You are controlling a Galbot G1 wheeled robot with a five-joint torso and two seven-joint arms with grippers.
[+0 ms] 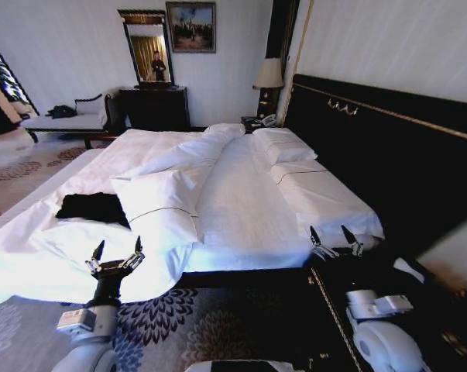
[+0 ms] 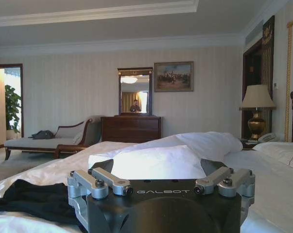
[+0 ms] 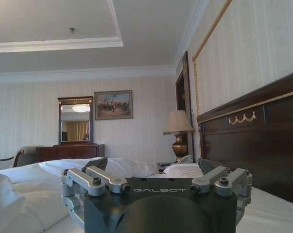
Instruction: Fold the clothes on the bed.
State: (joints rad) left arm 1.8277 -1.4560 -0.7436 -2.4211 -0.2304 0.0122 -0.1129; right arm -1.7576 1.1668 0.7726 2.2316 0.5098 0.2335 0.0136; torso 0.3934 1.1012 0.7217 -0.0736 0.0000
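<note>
our left gripper (image 1: 118, 252): fingers spread, holding nothing, at the bed's (image 1: 248, 209) near edge. our right gripper (image 1: 333, 235): likewise spread, by the headboard (image 1: 388, 147). the clothes (image 1: 94, 208): black, crumpled on the duvet (image 1: 163, 194), beyond our left gripper.

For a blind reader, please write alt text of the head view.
A black T-shirt lies crumpled on a white double bed with a turned-back duvet. The open left gripper and open right gripper hover at the near edge.

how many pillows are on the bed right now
3 that I can make out: two side by side along the headboard, one lying across the folded-back duvet near the black T-shirt. The duvet may hide more.
</note>
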